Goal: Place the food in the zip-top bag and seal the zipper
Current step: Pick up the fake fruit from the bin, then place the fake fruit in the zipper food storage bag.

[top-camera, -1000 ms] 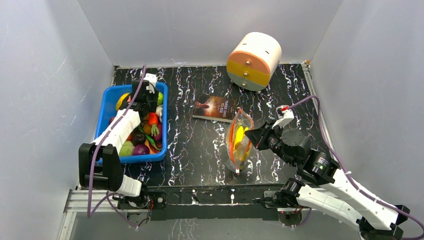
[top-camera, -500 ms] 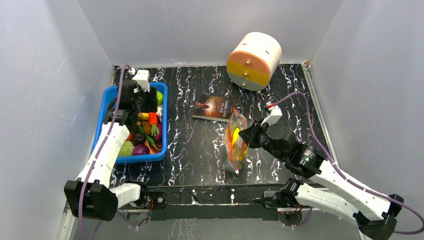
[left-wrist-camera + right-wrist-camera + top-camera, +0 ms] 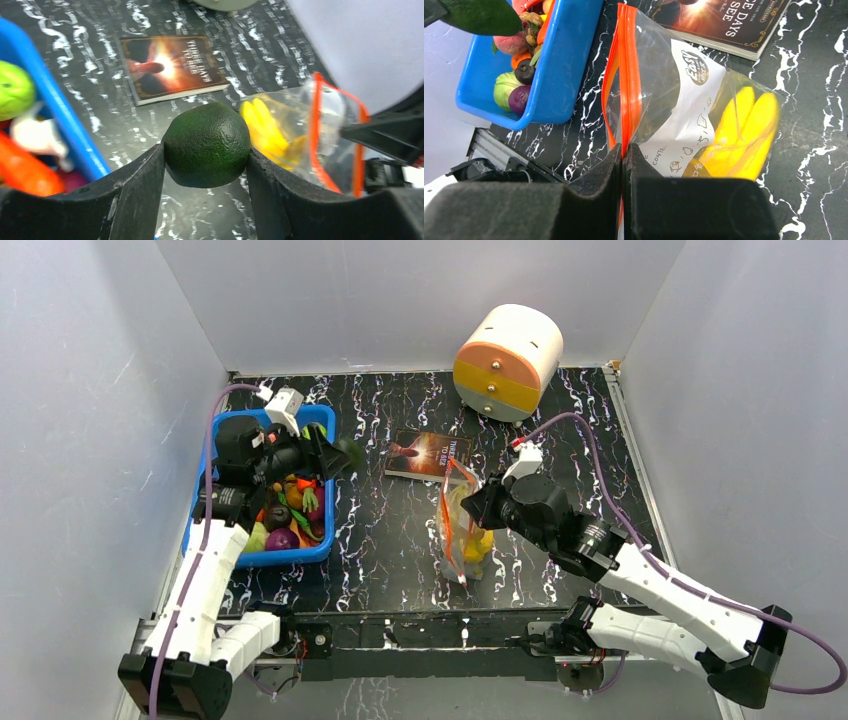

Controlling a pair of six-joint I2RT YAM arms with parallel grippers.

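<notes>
My left gripper is shut on a dark green round fruit, held in the air just right of the blue bin's right rim. My right gripper is shut on the red-orange zipper strip of the clear zip-top bag, holding it upright with its mouth open toward the left. A yellow banana lies inside the bag. More food fills the bin: orange, purple, green and brown pieces. The pale slider is at the near end of the zipper.
A book lies flat behind the bag. A round white drum with orange and yellow bands stands at the back. White walls close in on three sides of the black marbled table.
My left gripper has lifted out of the bin with the green fruit and swung right, toward the bag. My right gripper has carried the bag slightly left.
</notes>
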